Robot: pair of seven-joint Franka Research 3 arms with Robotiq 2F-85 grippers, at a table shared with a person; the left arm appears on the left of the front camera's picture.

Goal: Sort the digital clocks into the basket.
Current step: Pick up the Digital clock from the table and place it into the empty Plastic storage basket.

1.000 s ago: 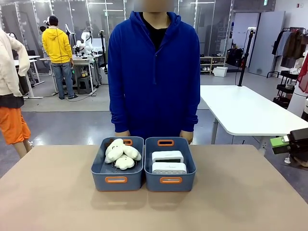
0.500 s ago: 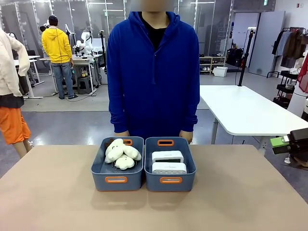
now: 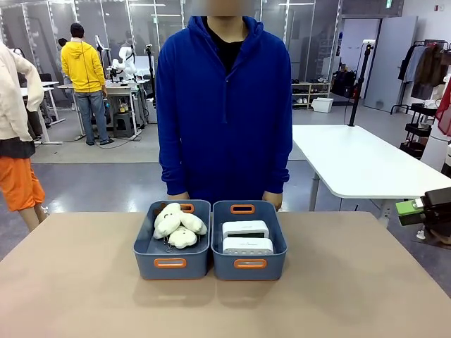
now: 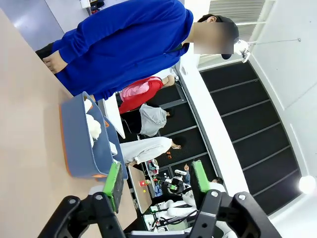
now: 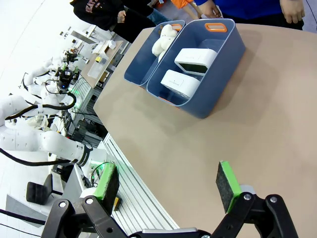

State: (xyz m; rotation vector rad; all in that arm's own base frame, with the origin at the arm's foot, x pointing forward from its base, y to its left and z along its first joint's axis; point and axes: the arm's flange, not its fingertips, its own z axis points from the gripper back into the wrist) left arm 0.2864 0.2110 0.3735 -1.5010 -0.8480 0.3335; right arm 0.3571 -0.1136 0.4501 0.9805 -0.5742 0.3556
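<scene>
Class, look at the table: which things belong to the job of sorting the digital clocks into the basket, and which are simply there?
Belonging to the job:
- two digital clocks, the far one and the near one, both lying in it already
- the basket on the right

Simply there:
- plush toys
- the second basket holding them
- the table
</scene>
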